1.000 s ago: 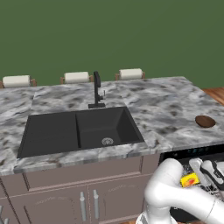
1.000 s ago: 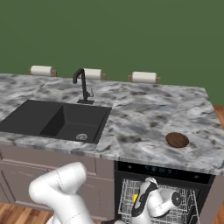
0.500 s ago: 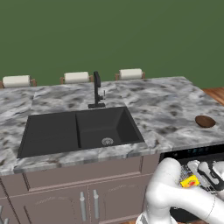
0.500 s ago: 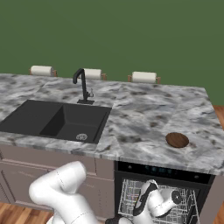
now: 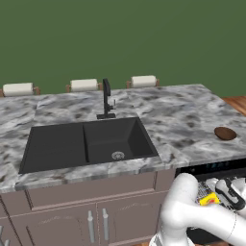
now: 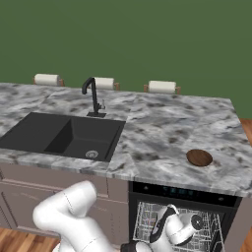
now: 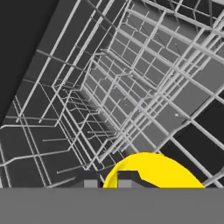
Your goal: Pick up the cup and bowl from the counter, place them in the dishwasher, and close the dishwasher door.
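Observation:
The yellow cup (image 7: 153,170) is low in the hand view, over the white wire rack (image 7: 144,87) of the dishwasher (image 6: 182,192). My gripper (image 7: 108,183) is shut on the cup, one fingertip (image 7: 127,178) against its inner side and the other outside the wall. In the left base view the cup (image 5: 207,199) shows beside my hand (image 5: 229,191), inside the open dishwasher (image 5: 216,166). The dark-brown bowl (image 5: 225,133) (image 6: 199,157) sits untouched on the marble counter (image 6: 162,123), right of the sink. The dishwasher door is out of view.
The black double sink (image 5: 86,143) and black tap (image 5: 106,98) are set in the counter's left half. Three white-backed stools stand behind the far edge. Mauve-brown cabinets with bar handles (image 5: 96,223) stand left of the dishwasher. The rack (image 6: 147,221) surrounds my wrist.
My hand has settled a little deeper into the rack with the cup. The yellow seen earlier in the right base view is now hidden behind my wrist.

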Controlling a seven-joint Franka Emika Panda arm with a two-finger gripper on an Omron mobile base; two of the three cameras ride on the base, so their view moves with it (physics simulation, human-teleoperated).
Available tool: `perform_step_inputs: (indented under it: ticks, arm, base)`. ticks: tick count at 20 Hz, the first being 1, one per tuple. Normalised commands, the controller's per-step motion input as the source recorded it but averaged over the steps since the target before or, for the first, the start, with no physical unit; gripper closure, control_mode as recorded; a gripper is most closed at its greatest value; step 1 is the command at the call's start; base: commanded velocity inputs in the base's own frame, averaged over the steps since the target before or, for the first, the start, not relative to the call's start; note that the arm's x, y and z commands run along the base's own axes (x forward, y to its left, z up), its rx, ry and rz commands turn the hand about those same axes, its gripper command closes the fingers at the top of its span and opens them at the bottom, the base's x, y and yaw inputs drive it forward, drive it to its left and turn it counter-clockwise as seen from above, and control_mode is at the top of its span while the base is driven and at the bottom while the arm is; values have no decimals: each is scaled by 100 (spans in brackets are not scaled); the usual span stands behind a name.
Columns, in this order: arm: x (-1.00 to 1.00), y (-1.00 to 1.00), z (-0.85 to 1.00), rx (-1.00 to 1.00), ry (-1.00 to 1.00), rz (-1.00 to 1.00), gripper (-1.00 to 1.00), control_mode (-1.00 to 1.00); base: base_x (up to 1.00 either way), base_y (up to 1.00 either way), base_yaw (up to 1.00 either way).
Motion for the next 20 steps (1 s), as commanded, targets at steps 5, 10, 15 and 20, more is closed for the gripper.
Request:
perform_step_inputs:
  ticks: [5,10,15,20]
  arm:
    - [27,-6,-66,-1,6,0,-100,-100]
    - [4,-17,-24,0,1,0,-100,-100]
    - [-31,-29,24,0,-4,0,-100,-100]
    - [-42,-28,58,0,-9,0,-100,-100]
  base:
    - [0,0,0]
    - [0,0,0]
    - [0,0,0]
    - [0,0,0]
